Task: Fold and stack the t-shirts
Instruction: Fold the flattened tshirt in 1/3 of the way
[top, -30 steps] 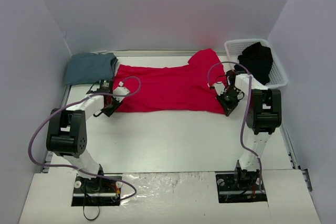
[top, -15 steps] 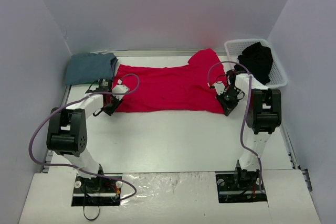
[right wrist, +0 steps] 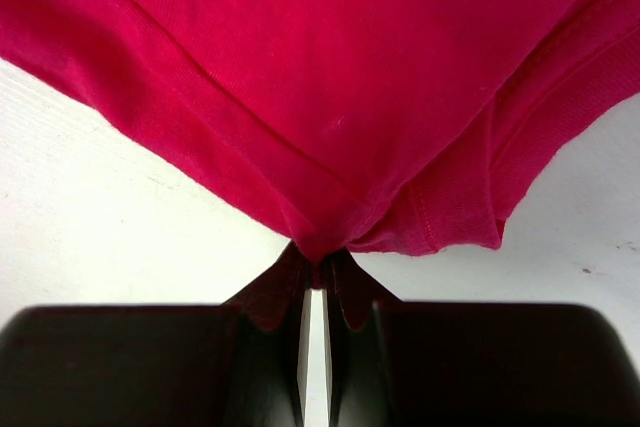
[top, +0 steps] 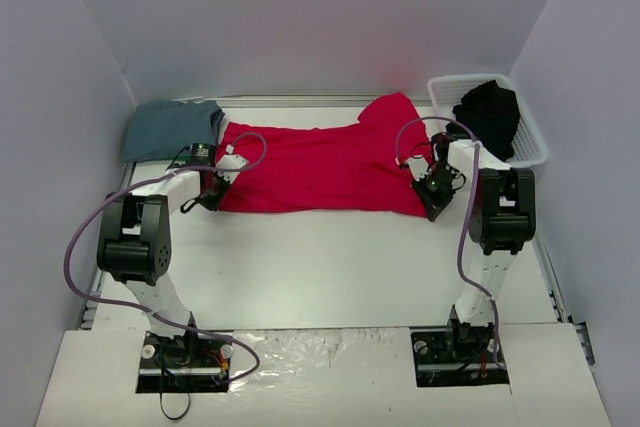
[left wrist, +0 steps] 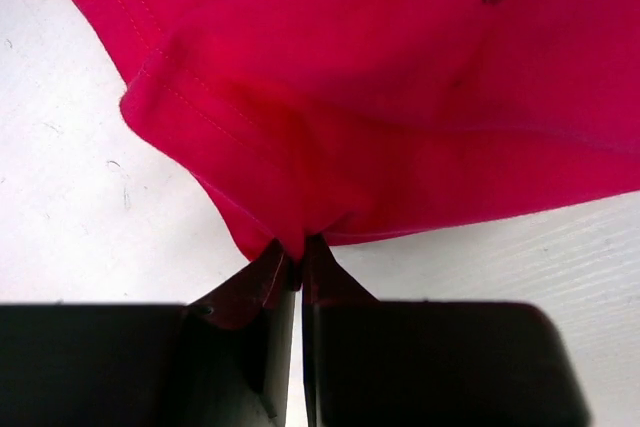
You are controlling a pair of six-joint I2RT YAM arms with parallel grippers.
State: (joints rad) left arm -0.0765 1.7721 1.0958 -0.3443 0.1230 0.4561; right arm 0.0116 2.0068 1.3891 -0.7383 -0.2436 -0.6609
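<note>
The white table [top: 330, 267] carried a red t-shirt [top: 320, 167] spread wide toward twelve o'clock, a folded blue-grey t-shirt [top: 170, 129] at ten, and a white basket [top: 538, 142] at two.

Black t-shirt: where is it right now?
Top view, far right corner: the black t-shirt sits bunched in the white basket, just right of the spread red t-shirt.

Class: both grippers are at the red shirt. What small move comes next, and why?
Probably pull both corners apart slightly to straighten the near edge: the left gripper and right gripper are each shut on a near corner of the red t-shirt, which lies spread flat.
</note>
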